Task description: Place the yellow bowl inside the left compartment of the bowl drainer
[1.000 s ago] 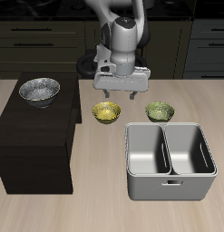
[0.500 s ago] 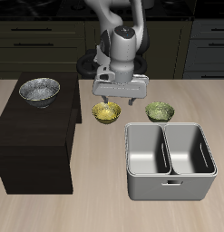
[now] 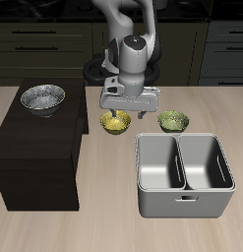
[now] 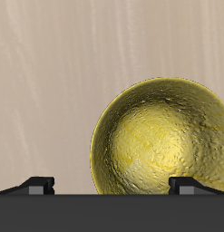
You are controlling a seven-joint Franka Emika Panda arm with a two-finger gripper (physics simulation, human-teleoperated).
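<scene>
The yellow bowl (image 3: 115, 122) stands on the table just behind the bowl drainer (image 3: 184, 202), close to the dark cabinet. My gripper (image 3: 128, 109) hangs open just above it, shifted slightly toward the green bowl, with nothing between its fingers. In the wrist view the yellow bowl (image 4: 163, 136) fills much of the picture, its glossy patterned inside facing up, and both fingertips (image 4: 36, 184) show spread wide apart. The grey drainer holds nothing in either of its two wells.
A small green bowl (image 3: 173, 121) stands beside the yellow one, behind the drainer. A larger silver-grey bowl (image 3: 42, 98) rests on top of a dark cabinet (image 3: 34, 157) next to the yellow bowl. Dark kitchen cupboards line the back.
My gripper has come down and forward toward the yellow bowl, still open. The bowls and the drainer have not moved.
</scene>
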